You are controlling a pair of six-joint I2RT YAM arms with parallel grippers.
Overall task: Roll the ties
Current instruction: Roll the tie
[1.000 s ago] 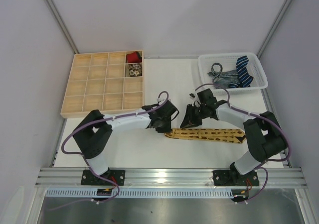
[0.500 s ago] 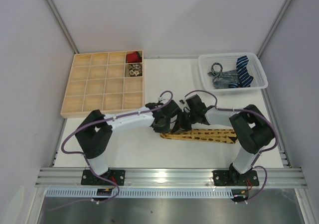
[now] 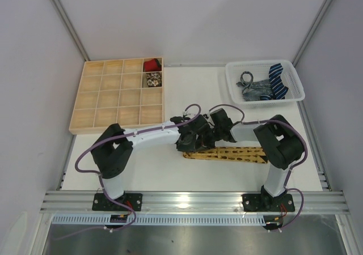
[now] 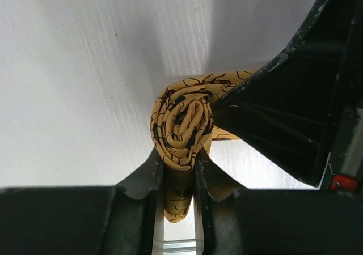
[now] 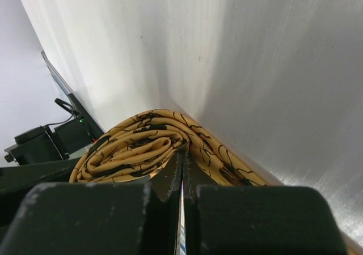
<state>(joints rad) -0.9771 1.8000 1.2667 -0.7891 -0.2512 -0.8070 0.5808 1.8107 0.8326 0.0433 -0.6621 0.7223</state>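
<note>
Table: white top [image 3: 187, 90] between pale walls; every place below is given from the yellow tie.
Wooden tray [image 3: 108, 99]: beyond the yellow tie and to its left, well apart. A rolled red tie [image 3: 151, 66] and a rolled pale patterned tie [image 3: 151, 80] fill two compartments in its right-hand column.
White basket [image 3: 261, 62]: beyond the yellow tie and to its right, well apart. It holds a navy striped tie [image 3: 277, 79] and a grey tie [image 3: 252, 88], both loose.
Yellow tie [image 3: 238, 153]: flat on the table towards its near edge, with the long axis running left to right. Its left end is wound into a roll [image 4: 181, 124].
Unrolled length: stretches rightward from the roll, passing beneath the right forearm.
Left gripper [image 4: 178, 175]: at the roll. The jaws are drawn narrow with yellow fabric pinched between them, and the coil sits just past the fingertips.
Right gripper [image 5: 182, 158]: meets the roll from the opposite side. The jaws are closed to a hairline slit with the tips touching the coil's edge, and I cannot tell whether a layer is caught.
Deciding relation: both grippers are at the roll, and all the slack lies to its right. Winding on would probably mean carrying the coil rightward along the tie's long axis.
Risk: the coil looks loose at its outer wrap, so it may spring open if either pinch gives.
</note>
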